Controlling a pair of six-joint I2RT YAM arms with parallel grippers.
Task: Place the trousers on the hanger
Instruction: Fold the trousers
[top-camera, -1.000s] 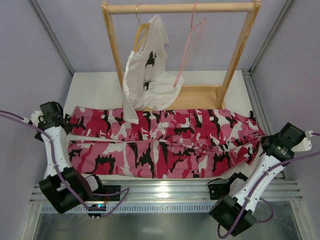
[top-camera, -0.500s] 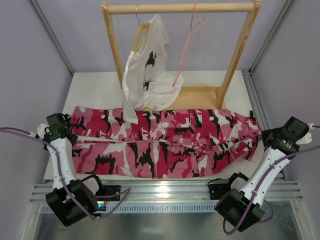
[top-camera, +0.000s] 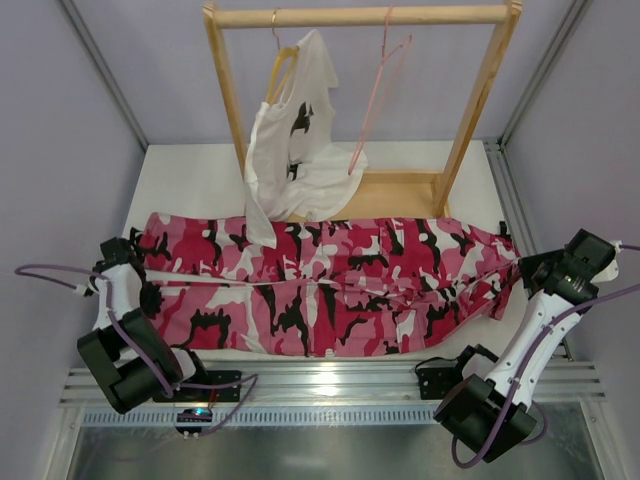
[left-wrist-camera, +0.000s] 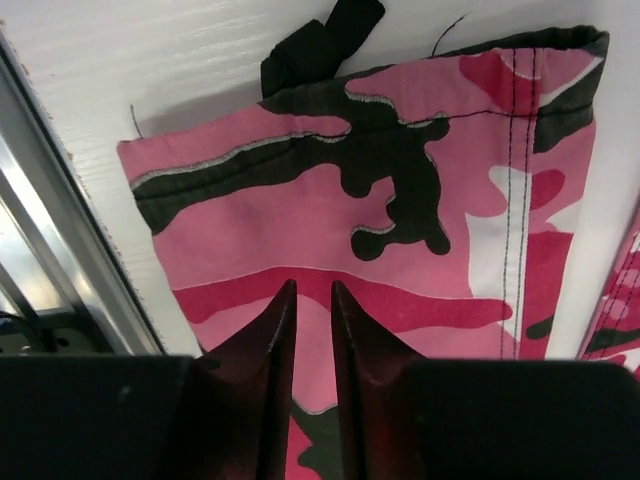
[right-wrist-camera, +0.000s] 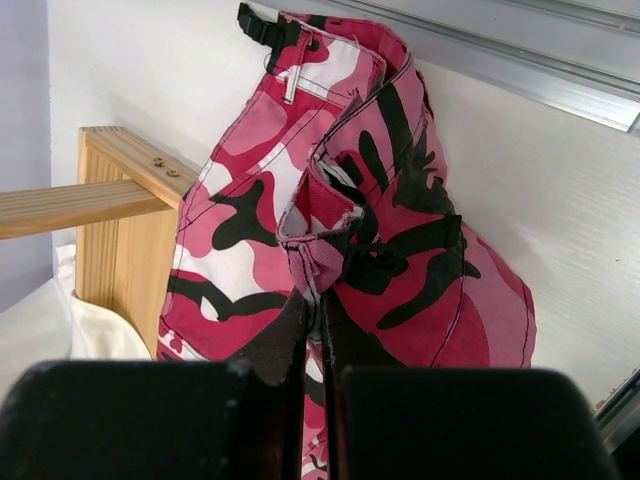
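**Camouflage trousers flat on the table, an arm at each end**

Top view: one pair of trousers (top-camera: 330, 285) in pink, white and black lies spread lengthwise across the white table (top-camera: 200, 180), in front of one wooden rack (top-camera: 360, 16). Two hangers hang on the rack's top bar. One is the thin pink wire hanger (top-camera: 375, 100), which is bare. The other is a wooden hanger (top-camera: 283, 62) carrying one white T-shirt (top-camera: 300, 160). Two arms are present: the left arm (top-camera: 112, 300) at the trousers' left end, the right arm (top-camera: 530, 330) at their right end.

Left wrist view: the left gripper (left-wrist-camera: 312, 285) rests over a trouser-leg hem. Its jaws are nearly together with a slim gap; whether they pinch the cloth cannot be told.

Right wrist view: the right gripper (right-wrist-camera: 315, 300) has its jaws closed, gripping a bunched fold of the trousers beside the rack's foot.
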